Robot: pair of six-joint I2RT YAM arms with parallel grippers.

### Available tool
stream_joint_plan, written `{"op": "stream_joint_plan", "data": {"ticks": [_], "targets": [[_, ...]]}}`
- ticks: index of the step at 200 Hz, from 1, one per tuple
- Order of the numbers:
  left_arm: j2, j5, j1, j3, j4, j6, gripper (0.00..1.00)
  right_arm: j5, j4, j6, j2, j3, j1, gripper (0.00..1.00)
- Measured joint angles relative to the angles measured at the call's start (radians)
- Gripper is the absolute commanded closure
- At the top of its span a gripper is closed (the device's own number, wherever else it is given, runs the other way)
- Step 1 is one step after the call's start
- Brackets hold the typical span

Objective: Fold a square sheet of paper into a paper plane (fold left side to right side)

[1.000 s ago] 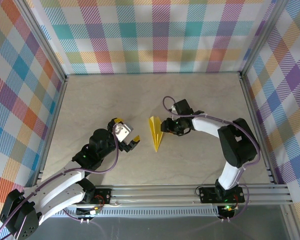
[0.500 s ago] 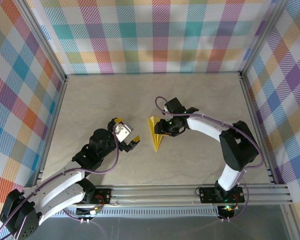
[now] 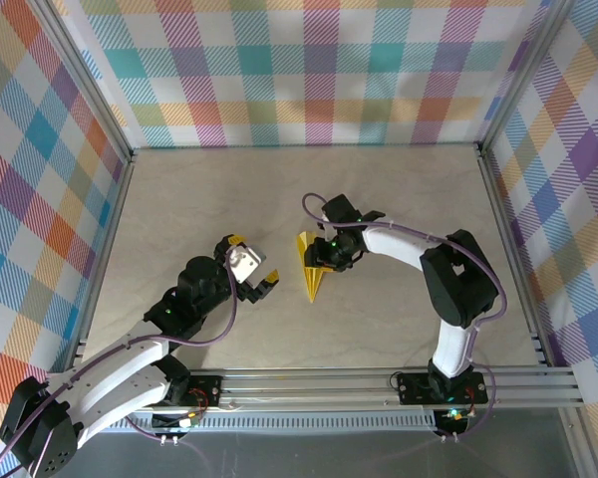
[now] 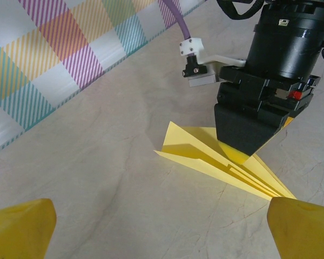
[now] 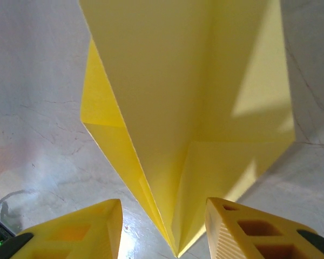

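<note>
top view: the paper plane point(image 3: 310, 267) is a narrow matte yellow dart lying flat near the middle of the pale, marble-veined table point(image 3: 179, 199), its point toward the near edge and its wide tail toward the far edge. the right gripper point(image 3: 322, 257) sits over the plane's right wing; its black body covers the fingers here, so their gap is hard to read. the left gripper point(image 3: 262, 285) hovers just left of the plane, apart from it, yellow fingers spread wide

left wrist view: the stepped layers of the folds come clear. the right gripper's black wedge is over the right wing, a yellow tip touching the paper. the left fingertips point(image 4: 21, 229) are cut off at the bottom corners

right wrist view: smooth yellow panels and sharp creases. the fingertips point(image 5: 75, 232) stand apart either side of the narrowing fold, not clamped on it. the plane runs out of frame at the top
</note>
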Motion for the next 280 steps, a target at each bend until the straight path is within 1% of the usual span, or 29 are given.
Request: {"op": "stream_joint_plan", "data": {"ticks": [36, 58, 146, 238, 280], "targets": [[0.000, 0.000, 0.000, 0.000, 0.000, 0.003, 0.00, 0.001, -0.003, 0.000, 0.029, 0.025, 0.010, 0.56], [0.000, 0.000, 0.000, 0.000, 0.000, 0.003, 0.00, 0.004, -0.006, 0.000, 0.046, 0.032, 0.012, 0.59], [0.000, 0.000, 0.000, 0.000, -0.001, 0.003, 0.00, 0.027, -0.028, -0.001, 0.083, 0.060, 0.022, 0.62], [-0.008, -0.004, 0.000, 0.000, -0.001, 0.003, 0.00, 0.116, -0.118, -0.008, 0.128, 0.131, 0.052, 0.77], [-0.013, -0.004, 0.000, 0.000, -0.001, 0.003, 0.00, 0.154, -0.160, -0.008, 0.137, 0.162, 0.067, 0.78]]}}
